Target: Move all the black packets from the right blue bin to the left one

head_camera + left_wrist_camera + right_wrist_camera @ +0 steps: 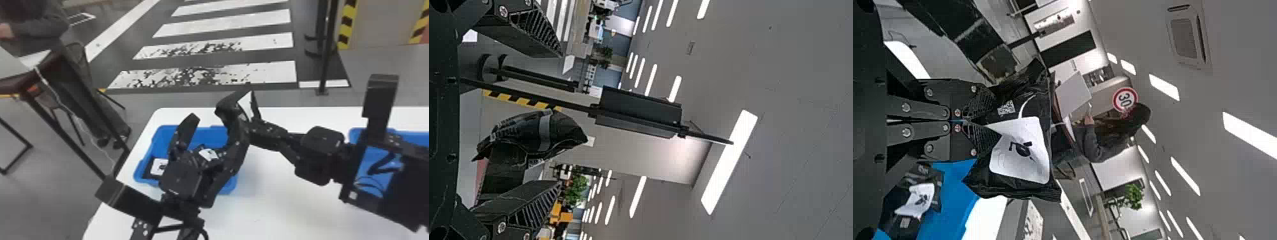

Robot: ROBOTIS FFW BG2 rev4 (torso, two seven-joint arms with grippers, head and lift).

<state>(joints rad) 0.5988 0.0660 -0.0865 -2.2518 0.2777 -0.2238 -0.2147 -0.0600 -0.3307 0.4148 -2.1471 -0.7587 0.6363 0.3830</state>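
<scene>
Black packet [246, 102] held in right gripper [255, 125], jaws pressed together on its edge, white label showing. Packet is raised by the far right corner of the left bin [155, 143], as seen in head view. In the left bin, a second packet [157, 167] is seen at the left side, label up; what is probably another packet [209, 155] is partly hidden behind the left arm. Left gripper [209, 123] is placed over the left bin, jaws spread wide, nothing pinched; wide gap also shown in left wrist view. Right bin [418, 138] is mostly covered by the right arm. Both bins are set on the white table [271, 207], well apart. Beyond the table, a floor with white stripes [223, 25] and a black post [325, 60] are seen.
</scene>
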